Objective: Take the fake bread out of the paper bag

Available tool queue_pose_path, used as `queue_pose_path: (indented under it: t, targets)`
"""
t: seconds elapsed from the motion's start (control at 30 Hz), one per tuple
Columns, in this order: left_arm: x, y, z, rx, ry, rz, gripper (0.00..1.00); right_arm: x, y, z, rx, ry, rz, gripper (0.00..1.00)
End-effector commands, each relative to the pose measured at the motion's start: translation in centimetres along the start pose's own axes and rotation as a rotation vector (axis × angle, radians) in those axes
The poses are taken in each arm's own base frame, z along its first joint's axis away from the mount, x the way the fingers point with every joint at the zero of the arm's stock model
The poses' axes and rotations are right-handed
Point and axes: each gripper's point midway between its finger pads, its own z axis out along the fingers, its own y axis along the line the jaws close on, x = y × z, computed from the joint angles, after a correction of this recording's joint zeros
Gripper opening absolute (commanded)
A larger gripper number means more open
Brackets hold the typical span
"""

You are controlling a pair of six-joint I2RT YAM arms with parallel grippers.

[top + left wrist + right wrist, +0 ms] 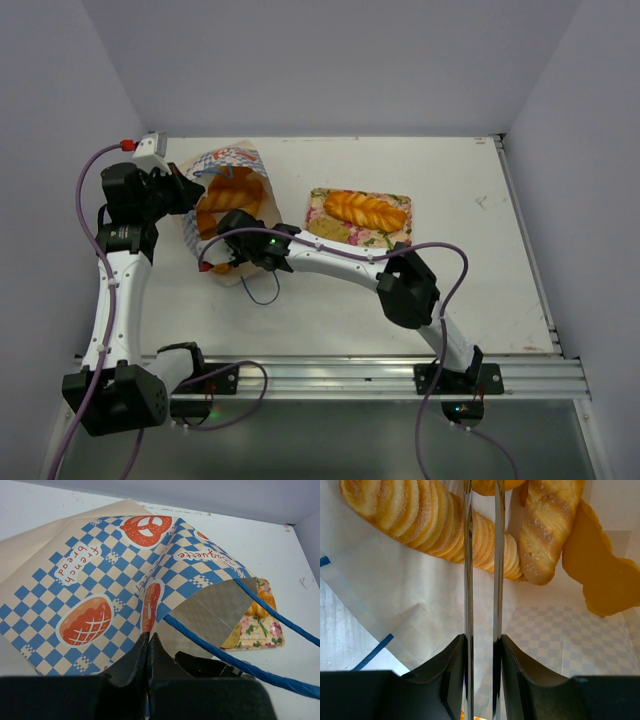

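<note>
Reaching inside tan, blue-checkered paper bag [100, 580] among glossy golden toy bread [410, 515].
Pinching its rim with clenched left gripper [148, 639]; right gripper [482, 500] barely parted, grasp unclear; passing blue cord handles [210, 647] beside floral tray [335, 230].

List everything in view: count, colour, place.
paper bag: one, tan with blue-and-white checks, left of the tray, mouth open.
cord handles: two, blue, at the bag's mouth.
fake bread: at least three pieces, golden-orange, inside the bag.
braided loaf: one, golden-orange, on the tray.
tray: one, floral, mid-table.
table: one, white.
left gripper: one, black, shut on the bag's rim.
right gripper: one, black, inside the bag, jaws nearly together.
</note>
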Motion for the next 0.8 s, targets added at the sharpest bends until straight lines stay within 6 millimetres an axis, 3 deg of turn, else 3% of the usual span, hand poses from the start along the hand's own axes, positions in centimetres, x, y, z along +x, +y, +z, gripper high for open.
queue_pose_path:
  t: [0.0,0.3,0.77]
  targets:
    - [-1.2,-0.5,-0.6,0.011,-0.039,0.016,0.00,-1.4,-4.8,-3.9,0.118,-0.073,0.060,0.11]
    - [-1.2,-0.1,-0.4,-0.006,-0.043,0.016,0.00,-1.1,-5.8,-8.2,0.124,-0.136,0.107,0.03]
    - [-1.5,0.3,0.0,-0.017,-0.046,0.017,0.00,1.7,-4.1,-13.1,0.058,-0.173,0.147,0.00]
